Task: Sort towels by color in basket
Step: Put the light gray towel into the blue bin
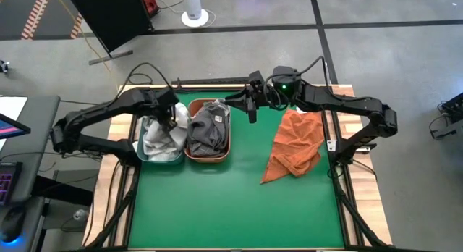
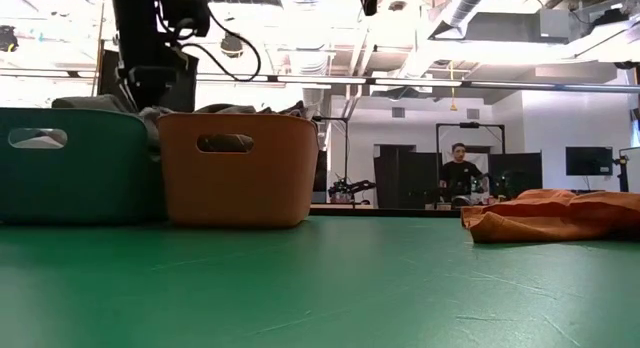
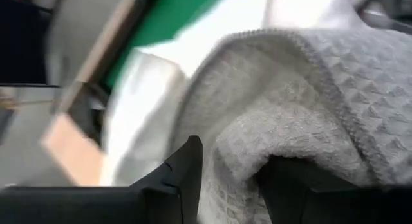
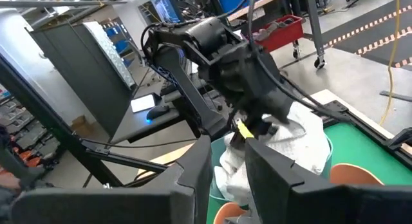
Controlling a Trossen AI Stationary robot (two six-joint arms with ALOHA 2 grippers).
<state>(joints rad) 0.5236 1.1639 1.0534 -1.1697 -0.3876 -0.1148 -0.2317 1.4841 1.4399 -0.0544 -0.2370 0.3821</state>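
Now the left gripper (image 1: 172,120) is low over the green basket (image 1: 142,155), right on the pile of white towels (image 1: 160,138) inside it. From the left wrist camera its two dark fingers (image 3: 187,179) stand a little apart, and a fold of the white waffle towel (image 3: 309,114) lies between them and over them. Whether the fingers really pinch this fold or only rest in it, I cannot tell.

Just beside the green basket, touching it, stands the orange basket (image 1: 226,145). It is filled with grey towels (image 1: 208,129), which rise a little over its rim. In the low view the two baskets stand side by side, the green basket (image 2: 70,168) and the orange basket (image 2: 240,168), with cloth showing above their edges.

The right gripper (image 1: 250,107) is in the air behind the orange basket, near the far edge of the table (image 1: 231,208). Its fingers (image 4: 196,172) are partly open, with a narrow gap, and nothing is between them.

An orange towel (image 1: 295,145) lies crumpled on the green table, well apart from the orange basket, under the right arm. In the low view it is a flat heap (image 2: 555,213). Far behind the table a person (image 2: 460,176) is in the room.
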